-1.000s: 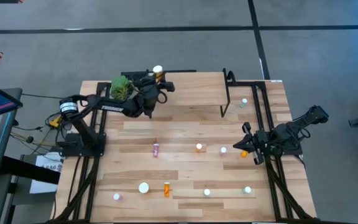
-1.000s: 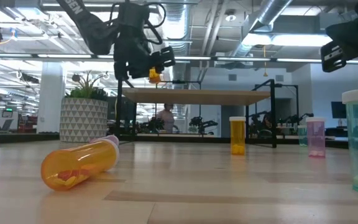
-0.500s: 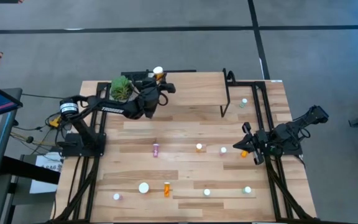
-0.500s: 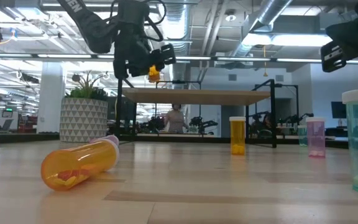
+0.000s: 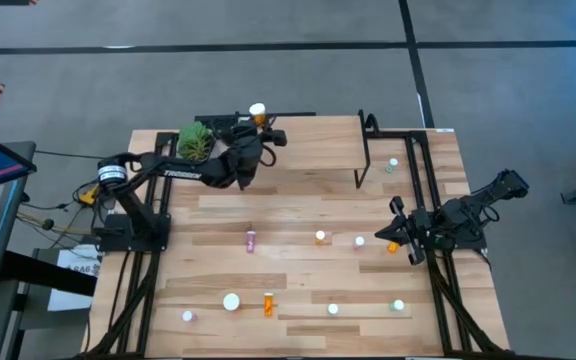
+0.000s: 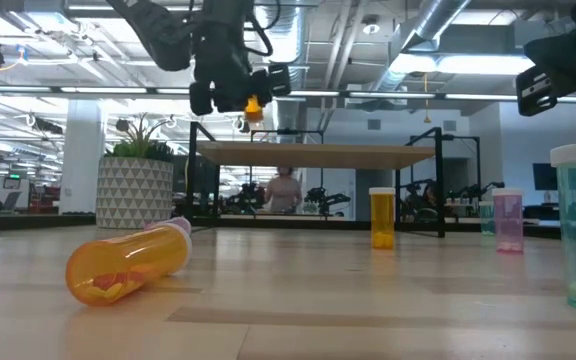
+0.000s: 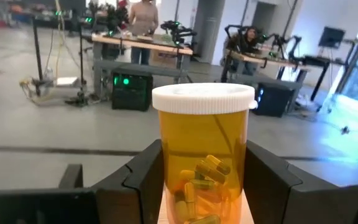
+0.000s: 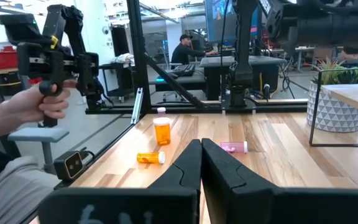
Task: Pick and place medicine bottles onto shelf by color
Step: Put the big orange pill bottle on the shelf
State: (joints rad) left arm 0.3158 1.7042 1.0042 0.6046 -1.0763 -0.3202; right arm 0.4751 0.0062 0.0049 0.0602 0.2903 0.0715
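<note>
Orange bottle (image 7: 203,158), white-capped and part-filled with capsules, sits upright between the fingers of the left claw (image 5: 257,122), which grips it on both sides. In the high view the claw hangs over the far edge of the shelf (image 6: 318,153), just beside the potted plant (image 5: 195,141). Against the frames a second ago, the bottle (image 6: 253,106) rides higher and has shifted further along the shelf, away from the plant; in the low view it is well above the board, not touching it. Judgement: the carry is nearly over and release is next, but the bottle must come down first, since a drop from here could topple it.

Right claw (image 5: 398,234) waits on the opposite side of the surface (image 5: 308,200) from the plant, fingers pressed together and holding nothing, unchanged.

Most bottles appear unsorted on the surface: a lying orange one (image 6: 128,264), an upright orange one (image 6: 382,218), a pink one (image 6: 507,221), all nearer the camera than the shelf.
</note>
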